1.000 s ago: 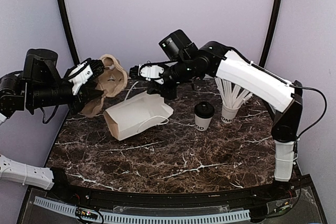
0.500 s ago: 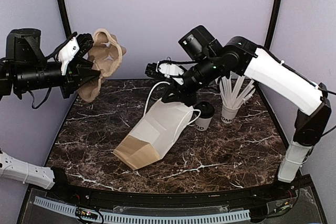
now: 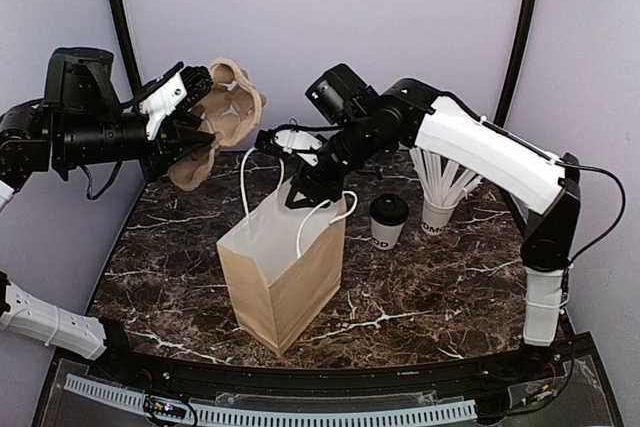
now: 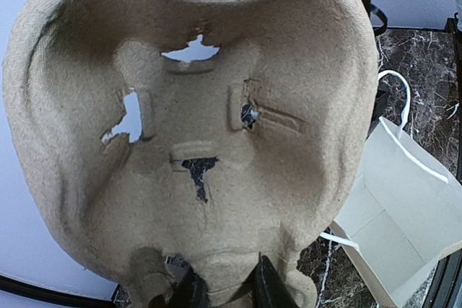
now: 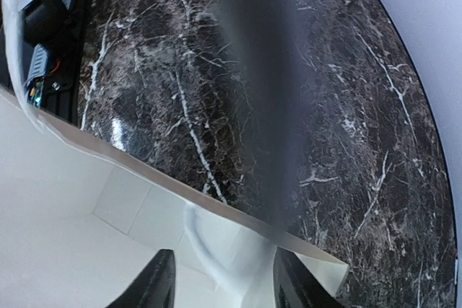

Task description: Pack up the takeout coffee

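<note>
The right arm (image 3: 490, 152) wears smooth white shells over black joints, with a thin black cable (image 3: 611, 187) looping past its elbow. The left arm (image 3: 100, 137) is chiefly black, its lowest link (image 3: 45, 327) white.

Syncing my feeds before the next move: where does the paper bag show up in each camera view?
Top external: paper bag stands upright, centre front of the marble table, mouth open.
Left wrist: paper bag at lower right, white inside showing, partly hidden by the cup tray.
Right wrist: paper bag at lower left, only its white inside and rim.
Shared landmark: the marble table, visible in all three.
</note>
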Tool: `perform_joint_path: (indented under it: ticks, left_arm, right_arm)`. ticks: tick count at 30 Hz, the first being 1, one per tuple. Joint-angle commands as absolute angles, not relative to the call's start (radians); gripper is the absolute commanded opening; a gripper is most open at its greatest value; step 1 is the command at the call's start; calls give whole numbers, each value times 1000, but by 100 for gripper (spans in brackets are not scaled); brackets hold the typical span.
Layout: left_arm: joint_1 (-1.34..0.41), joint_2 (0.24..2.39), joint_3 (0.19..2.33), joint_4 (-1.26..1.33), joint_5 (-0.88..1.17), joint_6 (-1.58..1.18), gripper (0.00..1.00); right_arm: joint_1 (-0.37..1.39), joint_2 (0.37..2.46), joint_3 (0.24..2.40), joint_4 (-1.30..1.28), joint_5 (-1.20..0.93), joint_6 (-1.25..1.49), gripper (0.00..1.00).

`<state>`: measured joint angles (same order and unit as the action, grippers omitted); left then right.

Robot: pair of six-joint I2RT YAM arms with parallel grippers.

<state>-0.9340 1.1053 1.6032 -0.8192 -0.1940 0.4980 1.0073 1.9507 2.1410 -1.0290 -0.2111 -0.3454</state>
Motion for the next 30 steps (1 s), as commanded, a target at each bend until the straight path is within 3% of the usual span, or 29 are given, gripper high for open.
perform_joint_path:
  ticks: [1, 14, 19, 30]
  left_arm:
    - [-931, 1072, 1611, -780, -192, 492, 22]
    - [-930, 1022, 1583, -778, -198, 458, 22]
    - [-931, 1029, 1585, -766, -192, 454, 22]
    - [-931, 1027, 1551, -717, -144, 434, 22]
  right_arm:
    - [954, 2046, 2287, -1080, -260, -443, 55]
    - [953, 1982, 2302, -1089, -324, -671, 60]
    - [950, 1977, 2261, -1051, -283, -825, 69]
    - [949, 2050, 2253, -1088, -267, -1050, 67]
